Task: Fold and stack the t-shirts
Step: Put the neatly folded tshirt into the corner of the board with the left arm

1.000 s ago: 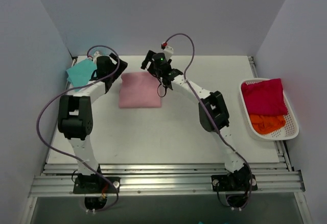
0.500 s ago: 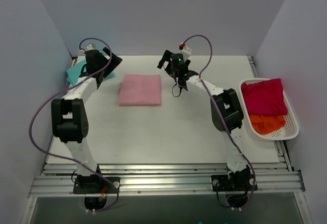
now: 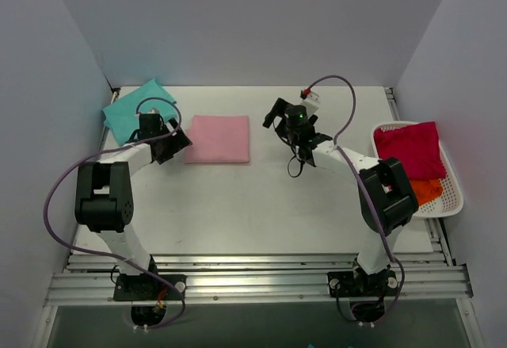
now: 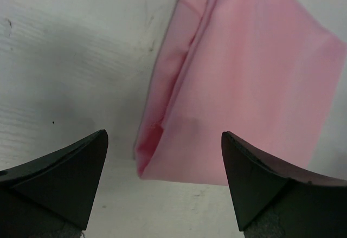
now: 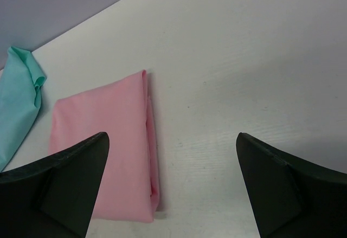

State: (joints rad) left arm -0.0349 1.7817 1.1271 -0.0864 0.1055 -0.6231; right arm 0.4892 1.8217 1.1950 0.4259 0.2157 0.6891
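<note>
Folded pink shirt (image 3: 217,139) is laid on worktop (image 3: 261,205) near teal shirt (image 3: 133,110), long axis pointed away from teal. L fingers (image 4: 70,173), spread & empty, are poised at pink's teal-side edge. R fingers (image 5: 276,189), spread too, are seen farther off. L arm judged nearer.

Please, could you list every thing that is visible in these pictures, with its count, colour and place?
pink t-shirt: 1, pale pink, folded, far centre-left of the table
teal t-shirt: 1, teal, far-left corner, apart from the pink t-shirt
basket: 1, white, right edge of the table
red cloth: 1, red, in the basket, far part
orange cloth: 1, orange, in the basket, near part
table: 1, white, under everything
cables: 2, purple, one looping along each arm
left claw: 1, black, open, holding nothing, by the pink t-shirt's left edge
right claw: 1, black, open, holding nothing, right of the pink t-shirt
</note>
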